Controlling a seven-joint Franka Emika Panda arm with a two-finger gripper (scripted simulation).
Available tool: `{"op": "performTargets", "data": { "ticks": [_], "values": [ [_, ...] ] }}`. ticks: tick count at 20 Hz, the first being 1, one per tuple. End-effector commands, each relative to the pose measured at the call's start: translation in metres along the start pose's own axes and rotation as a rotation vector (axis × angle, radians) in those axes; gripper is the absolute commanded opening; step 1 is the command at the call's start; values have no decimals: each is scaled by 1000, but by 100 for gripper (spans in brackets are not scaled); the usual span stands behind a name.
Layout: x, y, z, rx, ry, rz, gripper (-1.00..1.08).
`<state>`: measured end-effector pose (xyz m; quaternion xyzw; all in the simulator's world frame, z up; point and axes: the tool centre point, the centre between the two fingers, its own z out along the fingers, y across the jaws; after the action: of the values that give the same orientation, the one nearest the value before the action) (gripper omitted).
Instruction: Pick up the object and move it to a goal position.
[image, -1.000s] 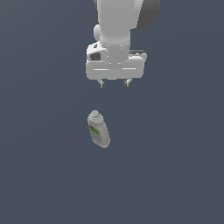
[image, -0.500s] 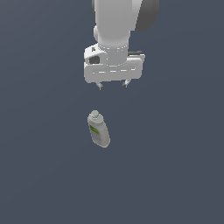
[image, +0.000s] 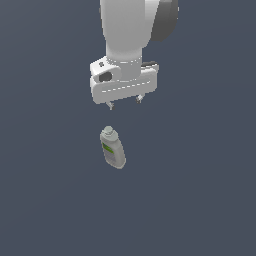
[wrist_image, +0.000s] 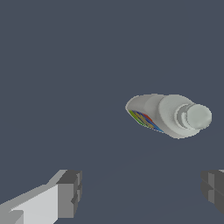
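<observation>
In the exterior view, your gripper (image: 125, 102) hangs above the bottle (image: 113, 149), wide open and holding nothing. The bottle stands on the floor (image: 200, 200), below the gripper and toward that view's left. If you go straight down, one finger may hit the cap and tip the bottle. Compared with a second ago, the hand has turned.

In the wrist view, the bottle (wrist_image: 168, 114) is off the line between the fingers (wrist_image: 70, 192), so center first.
</observation>
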<state>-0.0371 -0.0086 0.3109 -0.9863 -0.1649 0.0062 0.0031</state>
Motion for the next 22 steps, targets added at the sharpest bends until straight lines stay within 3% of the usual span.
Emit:
{"op": "performTargets", "data": {
  "ticks": [1, 22],
  "values": [
    [4, 6, 2, -1, 1, -59, 100],
    [32, 53, 21, -9, 7, -536, 100]
  ]
}}
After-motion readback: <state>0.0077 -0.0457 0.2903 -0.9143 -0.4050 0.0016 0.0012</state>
